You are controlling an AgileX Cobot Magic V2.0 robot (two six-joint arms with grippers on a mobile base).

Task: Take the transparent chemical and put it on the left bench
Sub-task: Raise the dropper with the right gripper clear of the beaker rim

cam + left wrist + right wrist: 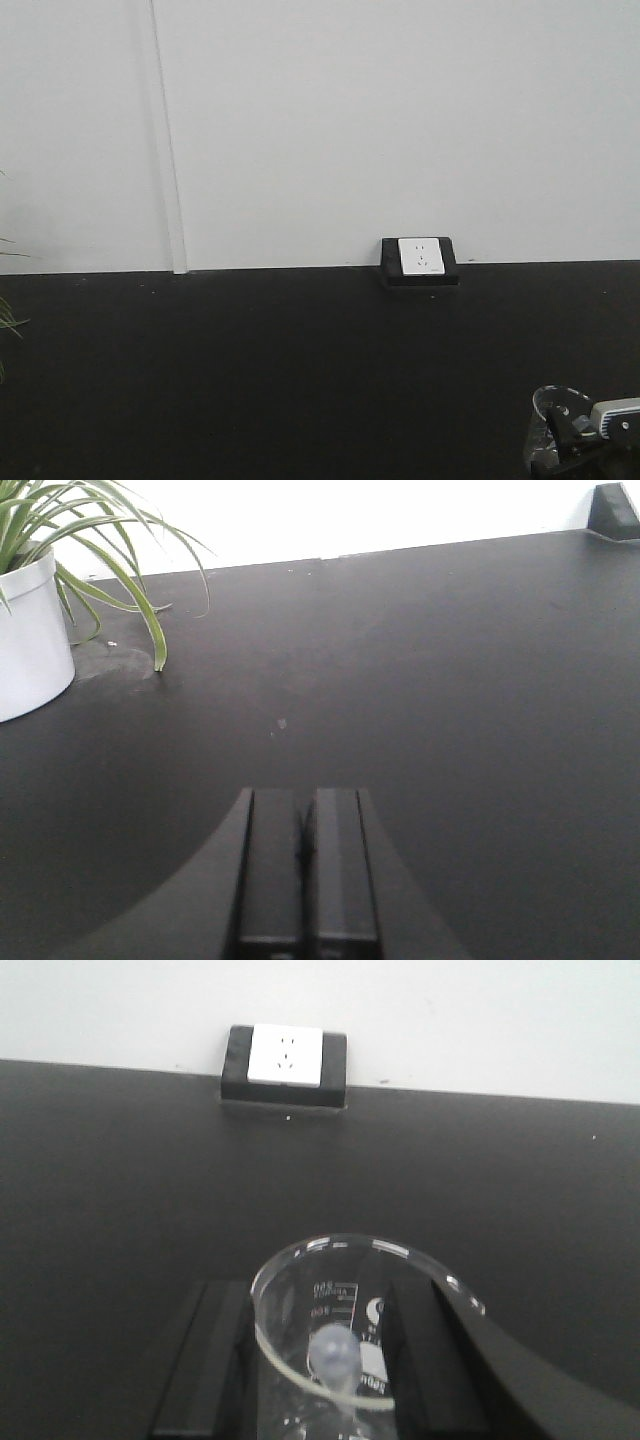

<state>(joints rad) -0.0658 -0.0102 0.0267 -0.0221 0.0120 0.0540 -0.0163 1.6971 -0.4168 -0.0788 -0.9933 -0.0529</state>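
The transparent chemical [300, 1305] is a clear glass beaker with printed marks and a small whitish piece inside. It stands upright between the two black fingers of my right gripper [320, 1290], which is shut on its sides. In the front view the beaker [553, 412] and that gripper [585, 440] show at the bottom right corner, over a black benchtop. My left gripper [305, 802] hangs low over a black surface, shut with nothing between its fingers. The left bench is in view.
A black bench [250, 370] runs along a white wall, with a white wall socket [421, 257] in a black housing at its back edge. A potted plant in a white pot [30, 640] stands at the far left of the left wrist view.
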